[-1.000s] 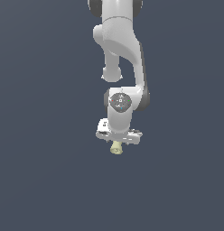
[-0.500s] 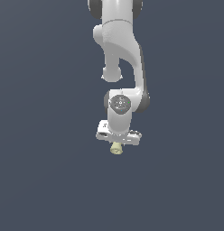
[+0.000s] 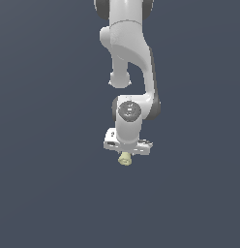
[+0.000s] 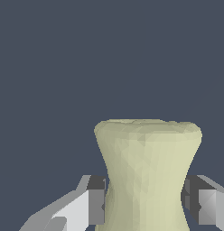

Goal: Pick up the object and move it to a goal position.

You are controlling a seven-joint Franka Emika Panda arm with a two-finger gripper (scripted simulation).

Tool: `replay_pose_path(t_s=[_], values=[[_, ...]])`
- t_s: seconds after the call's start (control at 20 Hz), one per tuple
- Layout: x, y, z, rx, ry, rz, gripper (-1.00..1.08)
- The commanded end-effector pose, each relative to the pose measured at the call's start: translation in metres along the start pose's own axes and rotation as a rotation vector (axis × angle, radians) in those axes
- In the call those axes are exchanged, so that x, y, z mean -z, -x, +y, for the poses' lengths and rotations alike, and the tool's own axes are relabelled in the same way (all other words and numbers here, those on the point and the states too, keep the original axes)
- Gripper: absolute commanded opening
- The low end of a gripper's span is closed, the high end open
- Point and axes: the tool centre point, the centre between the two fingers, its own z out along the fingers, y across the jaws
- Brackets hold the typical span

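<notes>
The object point(image 3: 125, 159) is a small pale yellow-cream spool with a narrow waist and flared ends. In the exterior view it pokes out just below the white gripper point(image 3: 126, 156), which hangs from the arm near the middle of the picture. The wrist view shows the object point(image 4: 147, 171) large and close, with the dark finger pads point(image 4: 96, 200) pressed against its waist from both sides. The gripper point(image 4: 145, 203) is shut on it. The fingers themselves are mostly hidden behind the hand in the exterior view.
A plain dark grey-blue surface point(image 3: 54, 193) fills the background in both views. No other objects, containers or edges show.
The gripper and the object have shifted very slightly; the arm's pose looks almost the same as a second ago. The hold on the object is new.
</notes>
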Motion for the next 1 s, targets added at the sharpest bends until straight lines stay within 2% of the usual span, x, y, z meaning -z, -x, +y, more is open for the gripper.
replay_pose_path(t_s=[0.0,0.4,0.95], values=[[0.002,0.003,-0.003,0.001,0.0,0.001,-1.0],[0.018,0.033,-0.023,0.001,0.0,0.001,-1.0],[0.06,0.106,-0.076,0.001,0.0,0.001,-1.0]])
